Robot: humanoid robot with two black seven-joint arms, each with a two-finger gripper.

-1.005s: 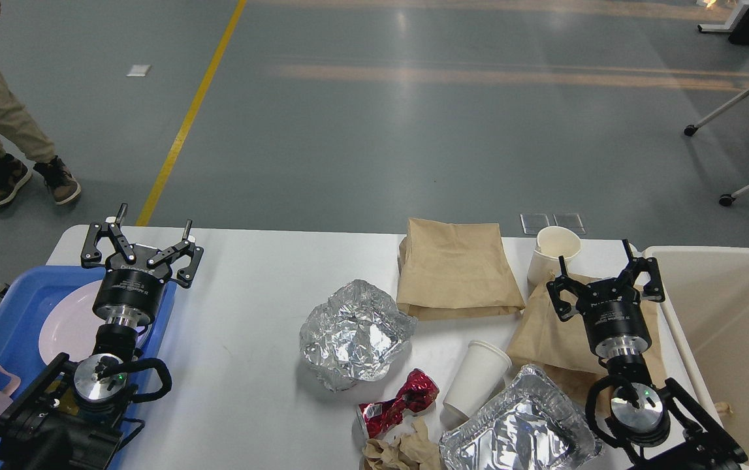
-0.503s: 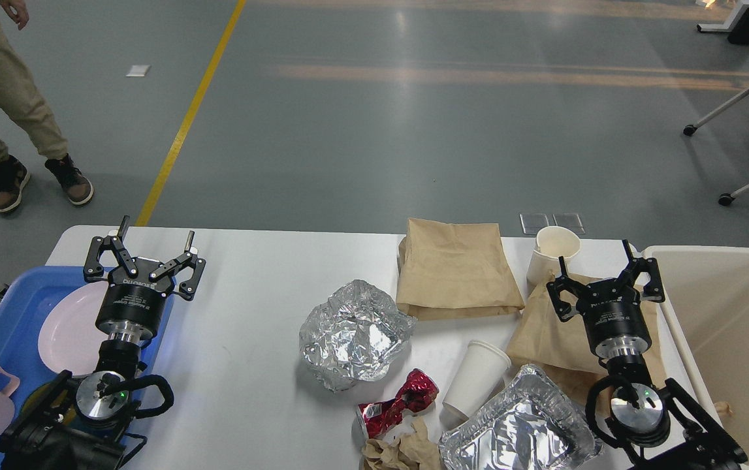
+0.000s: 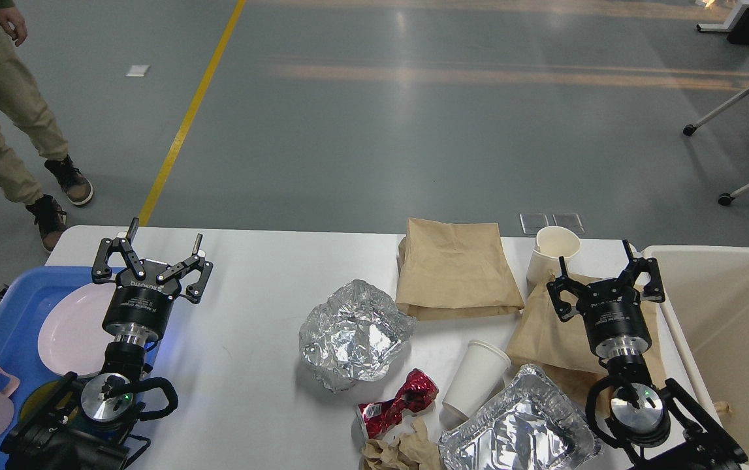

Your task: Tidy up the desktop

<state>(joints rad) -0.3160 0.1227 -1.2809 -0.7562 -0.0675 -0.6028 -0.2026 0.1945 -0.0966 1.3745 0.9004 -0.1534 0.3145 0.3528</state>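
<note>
Honestly, the counter (image 3: 250, 365) is nowhere near tidy: crumpled foil (image 3: 354, 334), a crushed red can (image 3: 398, 403), a tipped white paper cup (image 3: 476, 378), a foil tray (image 3: 519, 432) and two brown paper bags (image 3: 456, 266) sit across its middle and right side. My worry is the foil, since it looks springy and could slip out of a pinch or knock the can off the near edge. Left claw (image 3: 164, 239) hovers over the far left of the counter by the blue tray (image 3: 2, 329), fingers spread, holding nothing. Right claw (image 3: 598, 261) hangs above the nearer bag, next to the beige bin (image 3: 727, 313), also spread and empty. Both point away from me.
</note>
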